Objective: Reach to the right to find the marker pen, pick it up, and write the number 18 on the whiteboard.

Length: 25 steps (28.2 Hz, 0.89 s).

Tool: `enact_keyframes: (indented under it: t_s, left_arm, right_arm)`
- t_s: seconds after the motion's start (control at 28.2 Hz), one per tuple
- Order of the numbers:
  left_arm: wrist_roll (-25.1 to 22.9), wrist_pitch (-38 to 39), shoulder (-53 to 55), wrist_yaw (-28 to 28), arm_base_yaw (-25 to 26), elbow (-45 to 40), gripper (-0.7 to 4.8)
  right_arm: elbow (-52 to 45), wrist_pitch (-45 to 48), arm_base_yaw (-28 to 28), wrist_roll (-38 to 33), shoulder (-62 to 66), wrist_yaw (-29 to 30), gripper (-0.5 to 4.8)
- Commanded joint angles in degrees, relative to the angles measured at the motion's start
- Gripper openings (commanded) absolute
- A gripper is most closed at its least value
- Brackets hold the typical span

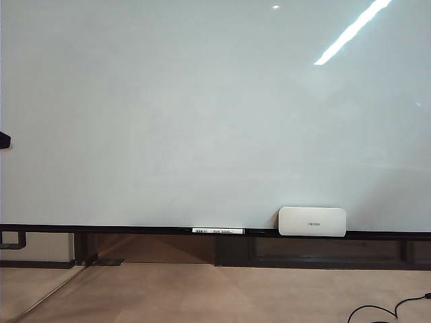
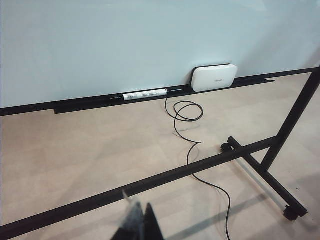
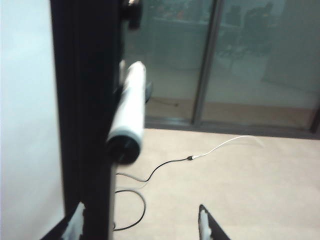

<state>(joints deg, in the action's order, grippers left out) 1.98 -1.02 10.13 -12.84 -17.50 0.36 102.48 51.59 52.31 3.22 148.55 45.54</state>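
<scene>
The whiteboard (image 1: 202,114) fills most of the exterior view and carries no strokes. On its black lower rail (image 1: 101,229), at lower centre, lies a labelled white marker (image 1: 217,231), with the white eraser block (image 1: 312,221) just to its right.

In the right wrist view the marker pen (image 3: 128,112) lies blurred on the rail beside the board. The right gripper (image 3: 142,225) sits at the bottom edge with fingers (image 3: 206,225) spread wide, holding nothing.

The left gripper (image 2: 137,225) appears only as a dark tip at the bottom of its view, over the floor and a black cable (image 2: 190,145); it is shut.

The whiteboard (image 1: 202,114) is glossy, pale blue-white and blank, with a thin black rail along its lower edge. In the right wrist view the marker pen (image 3: 129,110), white-barrelled with a dark end, lies blurred against that rail.
</scene>
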Motion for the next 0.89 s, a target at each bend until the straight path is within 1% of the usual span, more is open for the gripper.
enact_keyframes:
  t_s: [0.04, 0.14, 0.32, 0.46, 0.89]
  left_arm:
    - [-0.2, -0.2, 0.0, 0.2, 0.0, 0.2, -0.05]
    - [0.0, 0.1, 0.0, 1.5, 0.0, 0.2, -0.05]
    - [0.0, 0.1, 0.0, 1.7, 0.0, 0.2, -0.05]
    - [0.0, 0.2, 0.0, 2.6, 0.0, 0.2, -0.06]
    - [0.0, 0.7, 0.0, 2.8, 0.0, 0.2, -0.05]
  right_arm:
    - [3.1, 0.7, 0.1, -0.6, 1.1, -0.3, 2.89]
    - [5.0, 0.2, 0.1, -1.8, 1.9, -0.2, 2.89]
    - [6.9, -1.4, -0.3, -1.8, 2.4, 1.0, 2.88]
    - [6.9, -1.9, -0.6, -1.7, 2.5, 1.2, 2.88]
    - [6.9, -1.0, -1.6, -2.0, 2.7, 2.2, 2.88]
